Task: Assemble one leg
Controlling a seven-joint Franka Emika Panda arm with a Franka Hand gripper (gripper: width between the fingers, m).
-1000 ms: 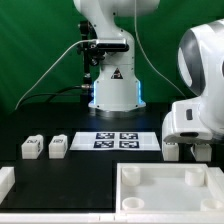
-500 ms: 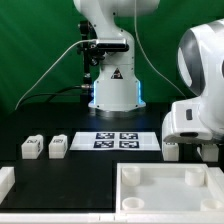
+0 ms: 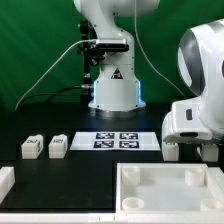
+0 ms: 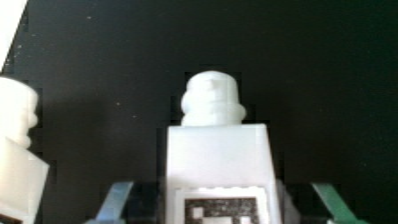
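Observation:
In the wrist view a white leg with a rounded peg and a black-and-white tag lies on the black table between my fingers. My gripper is closed on that leg, with a dark finger pad against each side. A second leg lies beside it at the frame edge. In the exterior view my gripper hangs low at the exterior view's right, behind the tray-like piece; the leg under it partly shows there. Two more legs lie at the exterior view's left.
The marker board lies mid-table. The large white tray-like piece with corner sockets sits at the front. Another white part is at the front left edge. The arm's base stands behind.

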